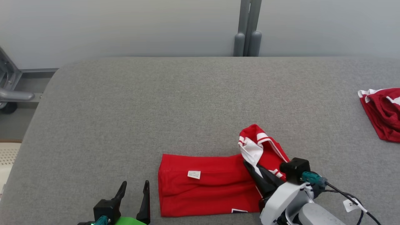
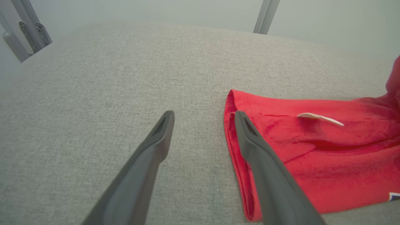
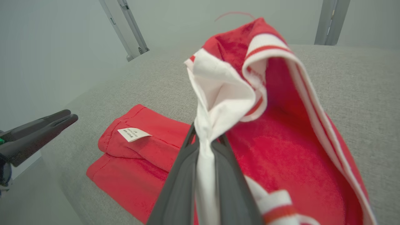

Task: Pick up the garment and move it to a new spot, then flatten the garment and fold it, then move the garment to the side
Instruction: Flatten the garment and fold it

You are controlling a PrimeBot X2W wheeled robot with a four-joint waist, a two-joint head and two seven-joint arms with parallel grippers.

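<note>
The garment [image 1: 206, 187] is red with white striped trim and a small white label, lying partly folded near the front edge of the grey table [image 1: 187, 103]. My right gripper [image 1: 251, 167] is shut on its white-trimmed end, lifting that end above the flat part; the right wrist view shows the white cloth [image 3: 207, 134] pinched between the two fingers. Left of the garment my left gripper [image 1: 135, 185] hovers open, holding nothing. In the left wrist view its right finger [image 2: 250, 137] crosses the garment's [image 2: 312, 156] left hem.
A second red and white garment [image 1: 382, 112] lies bunched at the table's right edge. A grey post [image 1: 247, 28] stands behind the table, and a metal frame [image 1: 9, 87] stands at the far left.
</note>
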